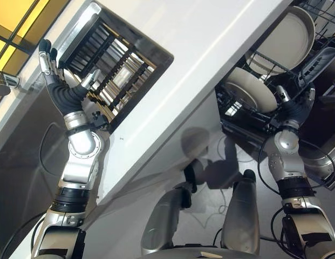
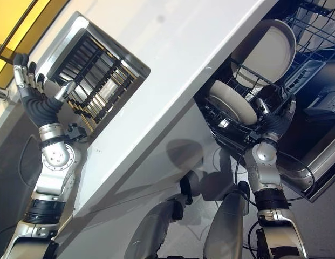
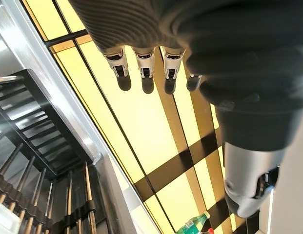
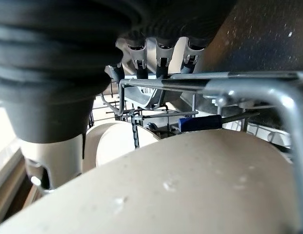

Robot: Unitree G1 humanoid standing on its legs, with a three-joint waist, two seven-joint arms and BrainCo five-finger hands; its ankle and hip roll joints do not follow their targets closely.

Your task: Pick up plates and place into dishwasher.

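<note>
A cream plate (image 1: pixel 248 89) stands on edge in the dishwasher's wire rack (image 1: pixel 318 32). A second, larger cream plate (image 1: pixel 288 40) stands behind it, deeper in the rack. My right hand (image 1: pixel 296 108) is just beside the near plate's rim, fingers spread and straight. In the right wrist view that plate (image 4: pixel 190 185) lies close under the hand, whose fingers (image 4: pixel 163 61) reach straight over a rack wire (image 4: pixel 200 83) without curling on anything. My left hand (image 1: pixel 59 86) is raised by the counter's dark drying rack (image 1: pixel 113 65), fingers straight (image 3: pixel 144 73), holding nothing.
A white counter (image 1: pixel 210 48) runs between the drying rack and the dishwasher. The open dishwasher door (image 2: pixel 296 178) lies below the wire rack. Yellow window panels (image 3: pixel 141 136) stand behind the left hand, with a green bottle (image 3: pixel 192 225) in front of them.
</note>
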